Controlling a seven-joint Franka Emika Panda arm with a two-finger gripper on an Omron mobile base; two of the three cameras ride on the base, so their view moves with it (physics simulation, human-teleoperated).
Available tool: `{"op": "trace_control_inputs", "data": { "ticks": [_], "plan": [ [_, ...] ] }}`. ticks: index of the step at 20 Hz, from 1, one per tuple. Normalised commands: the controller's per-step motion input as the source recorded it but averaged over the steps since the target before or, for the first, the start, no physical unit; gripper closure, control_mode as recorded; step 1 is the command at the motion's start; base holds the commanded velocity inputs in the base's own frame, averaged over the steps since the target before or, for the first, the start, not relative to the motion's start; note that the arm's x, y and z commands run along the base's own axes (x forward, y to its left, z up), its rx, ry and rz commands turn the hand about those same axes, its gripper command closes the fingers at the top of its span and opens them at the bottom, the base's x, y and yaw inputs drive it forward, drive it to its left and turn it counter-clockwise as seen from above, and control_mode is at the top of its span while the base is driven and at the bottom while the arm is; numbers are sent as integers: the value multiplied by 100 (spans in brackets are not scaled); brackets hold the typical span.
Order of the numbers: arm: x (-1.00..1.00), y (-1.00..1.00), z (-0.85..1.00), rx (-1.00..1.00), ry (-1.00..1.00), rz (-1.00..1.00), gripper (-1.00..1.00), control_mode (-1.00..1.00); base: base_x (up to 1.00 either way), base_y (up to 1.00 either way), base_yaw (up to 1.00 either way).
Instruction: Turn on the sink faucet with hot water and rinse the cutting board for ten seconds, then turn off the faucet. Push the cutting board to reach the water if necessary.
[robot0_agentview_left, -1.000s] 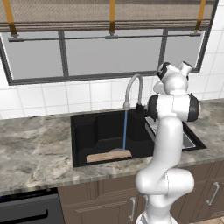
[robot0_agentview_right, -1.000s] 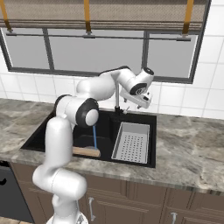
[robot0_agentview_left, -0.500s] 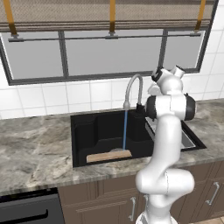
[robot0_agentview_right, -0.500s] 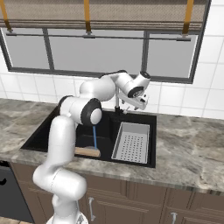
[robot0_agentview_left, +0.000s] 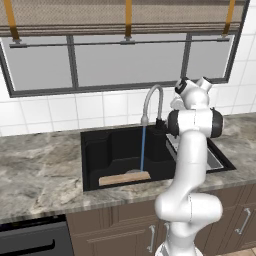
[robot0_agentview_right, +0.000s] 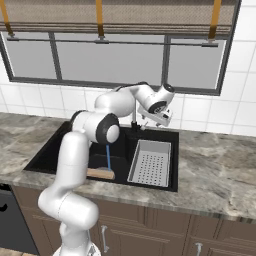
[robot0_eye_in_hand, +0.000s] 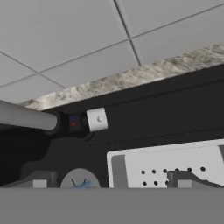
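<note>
The open, empty pincer (robot0_eye_in_hand: 111, 181) is hovering just beside the tall silver-grey gooseneck faucet (robot0_agentview_left: 151, 101), whose small white handle (robot0_eye_in_hand: 97, 119) is lying ahead and left, while the tan wooden cutting board (robot0_agentview_left: 124, 178) is sitting just in front of the blue water stream (robot0_agentview_left: 142, 149).

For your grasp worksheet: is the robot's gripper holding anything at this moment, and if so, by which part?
Nothing is held. The gripper is open, its fingers apart and bare, near the faucet handle without touching it.
</note>
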Motion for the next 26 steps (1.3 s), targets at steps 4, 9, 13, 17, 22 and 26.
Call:
{"op": "trace_control_inputs", "data": {
  "ticks": [4,9,13,17,22,26],
  "plan": [
    [4,-8,-1,0,0,0,-100,-100,0,0,0],
    [10,-2,-9,0,-1,0,-100,-100,0,0,0],
    [1,0,-5,0,0,0,-100,-100,0,0,0],
    [4,0,0,0,0,0,-100,-100,0,0,0],
    [1,0,0,0,0,0,-100,-100,0,0,0],
    [0,0,0,0,0,0,-100,-100,0,0,0]
  ]
}}
